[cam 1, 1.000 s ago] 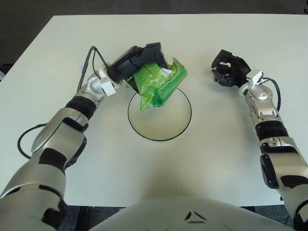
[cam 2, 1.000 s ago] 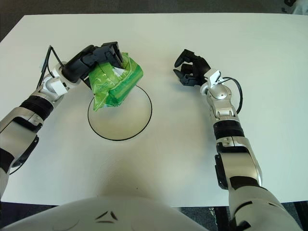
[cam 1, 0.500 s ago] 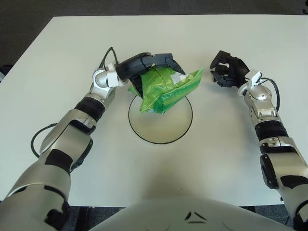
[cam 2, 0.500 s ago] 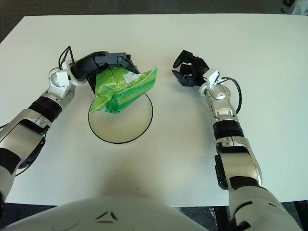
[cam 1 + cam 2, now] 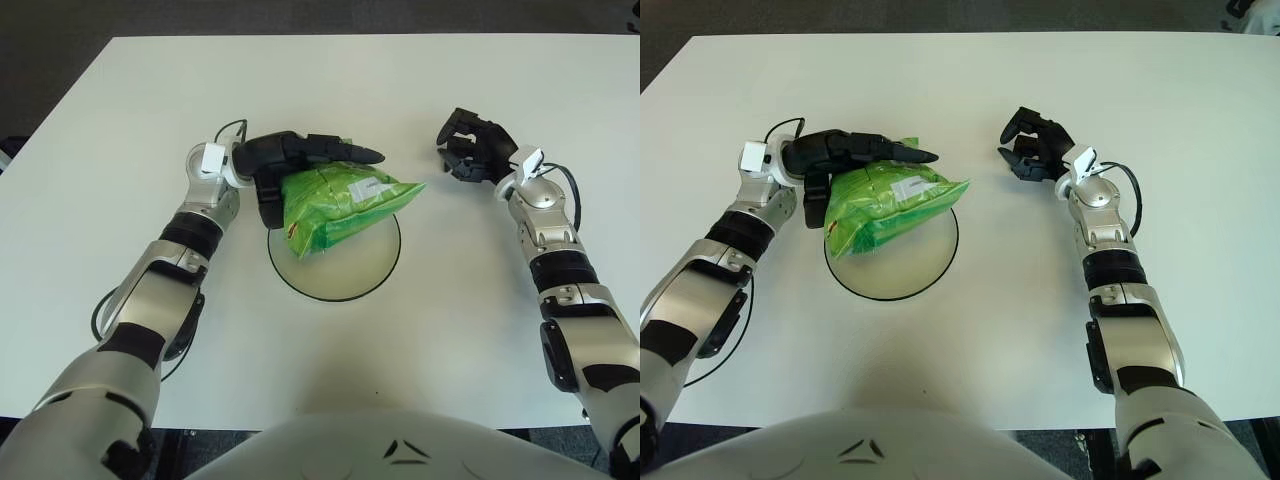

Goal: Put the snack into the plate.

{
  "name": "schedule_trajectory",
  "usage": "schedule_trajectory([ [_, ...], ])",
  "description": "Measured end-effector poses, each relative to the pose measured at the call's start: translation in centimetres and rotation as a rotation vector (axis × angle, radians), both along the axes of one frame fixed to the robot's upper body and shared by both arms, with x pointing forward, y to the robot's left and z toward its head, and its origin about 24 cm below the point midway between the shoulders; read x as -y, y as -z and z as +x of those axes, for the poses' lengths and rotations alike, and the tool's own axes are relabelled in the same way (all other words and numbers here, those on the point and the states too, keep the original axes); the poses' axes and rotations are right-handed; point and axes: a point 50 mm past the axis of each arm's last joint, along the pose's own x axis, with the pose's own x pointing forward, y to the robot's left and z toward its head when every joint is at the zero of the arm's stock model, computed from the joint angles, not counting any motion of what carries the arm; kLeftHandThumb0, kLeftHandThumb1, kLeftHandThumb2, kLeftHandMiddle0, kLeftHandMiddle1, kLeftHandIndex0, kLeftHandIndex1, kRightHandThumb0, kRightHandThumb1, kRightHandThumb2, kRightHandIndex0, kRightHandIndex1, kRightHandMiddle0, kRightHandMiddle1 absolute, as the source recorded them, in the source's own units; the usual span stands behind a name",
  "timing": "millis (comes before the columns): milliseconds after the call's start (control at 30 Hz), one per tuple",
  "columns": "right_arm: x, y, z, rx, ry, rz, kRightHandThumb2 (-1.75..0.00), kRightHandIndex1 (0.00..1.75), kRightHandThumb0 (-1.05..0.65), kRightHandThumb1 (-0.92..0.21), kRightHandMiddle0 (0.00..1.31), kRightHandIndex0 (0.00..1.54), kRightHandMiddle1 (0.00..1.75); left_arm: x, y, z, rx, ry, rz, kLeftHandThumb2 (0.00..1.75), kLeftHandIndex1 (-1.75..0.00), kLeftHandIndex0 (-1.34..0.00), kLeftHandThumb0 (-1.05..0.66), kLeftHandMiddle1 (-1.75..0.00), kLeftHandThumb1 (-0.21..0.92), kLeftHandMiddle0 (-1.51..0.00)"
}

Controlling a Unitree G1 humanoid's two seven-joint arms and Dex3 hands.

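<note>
Left eye view: snack (image 5: 340,206) overhanging plate (image 5: 375,270) rim, left hand (image 5: 290,165) atop

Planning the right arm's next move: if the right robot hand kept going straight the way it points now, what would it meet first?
The right robot hand points up and left across bare table. The way looks free: the snack bag and the left robot hand lie lower left, off that line, though depth is uncertain.

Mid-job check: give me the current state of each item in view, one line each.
snack bag: green, lying tilted over the plate's far-left rim, partly inside.
plate: flat on the table, near half bare.
left hand: fingers extended over the bag's top and wrapped at its left end, holding it.
right hand: right of the plate, fingers curled, holding nothing.
table: white.
</note>
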Motion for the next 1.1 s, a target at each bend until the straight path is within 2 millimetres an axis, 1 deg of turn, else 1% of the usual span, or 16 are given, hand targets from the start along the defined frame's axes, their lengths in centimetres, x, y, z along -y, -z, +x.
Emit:
schedule_trajectory([
  [200, 0.1, 0.0, 0.0, -0.001, 0.001, -0.002, -0.63, 1.71, -0.38, -0.74, 0.45, 0.73, 1.58, 0.2, 0.3, -0.2, -0.162, 0.074, 0.039, 0.29, 0.00, -0.18, -0.61, 0.00, 0.92, -0.16],
  [300, 0.1, 0.0, 0.0, -0.001, 0.001, -0.002, -0.63, 1.71, -0.38, -0.74, 0.45, 0.73, 1.58, 0.4, 0.4, -0.5, -0.209, 0.100, 0.061, 0.28, 0.00, -0.16, -0.65, 0.00, 0.92, -0.13],
  [433, 0.0, 0.0, 0.0, -0.002, 0.000, -0.002, -0.63, 1.71, -0.38, -0.74, 0.45, 0.73, 1.58, 0.1, 0.7, -1.0, -0.255, 0.104, 0.059, 0.28, 0.00, -0.14, -0.67, 0.00, 0.92, -0.11],
  [467, 0.0, -0.2, 0.0, 0.007, -0.001, -0.002, -0.63, 1.71, -0.38, -0.74, 0.45, 0.73, 1.58, 0.0, 0.9, -1.0, -0.268, 0.090, 0.057, 0.48, -0.05, -0.27, -0.64, -0.02, 0.92, -0.20],
  [500, -0.1, -0.6, 0.2, 0.019, -0.006, 0.000, -0.63, 1.71, -0.38, -0.74, 0.45, 0.73, 1.58, -0.3, 0.9, -1.2, -0.272, 0.051, 0.057, 0.62, -0.09, -0.35, -0.62, -0.02, 0.92, -0.26],
  [533, -0.2, -0.8, 0.2, 0.031, -0.010, 0.002, -0.62, 1.71, -0.38, -0.74, 0.45, 0.72, 1.58, -0.7, 1.0, -1.3, -0.275, -0.001, 0.053, 0.71, -0.11, -0.40, -0.61, -0.03, 0.92, -0.30],
  [633, -0.4, -1.2, 0.3, 0.047, -0.018, 0.003, -0.62, 1.71, -0.38, -0.74, 0.45, 0.72, 1.58, -2.5, 1.6, -1.9, -0.304, -0.186, 0.029, 0.81, -0.13, -0.47, -0.59, -0.03, 0.92, -0.35],
  [833, -0.4, -1.1, 0.3, 0.048, -0.020, 0.002, -0.62, 1.71, -0.38, -0.74, 0.45, 0.73, 1.58, -6.7, 2.6, -3.5, -0.334, -0.587, -0.004, 0.86, -0.14, -0.50, -0.59, -0.03, 0.92, -0.37],
  [967, -0.4, -1.0, 0.2, 0.043, -0.021, 0.001, -0.62, 1.70, -0.38, -0.74, 0.45, 0.73, 1.58, -9.5, 3.7, -4.9, -0.369, -0.875, 0.042, 0.86, -0.13, -0.50, -0.59, -0.02, 0.92, -0.38],
  [1100, -0.2, -0.5, 0.2, 0.023, -0.016, 0.000, -0.62, 1.70, -0.38, -0.74, 0.45, 0.73, 1.58, -12.4, 4.3, -6.7, -0.373, -1.160, 0.089, 0.87, -0.13, -0.51, -0.59, -0.02, 0.92, -0.38],
])
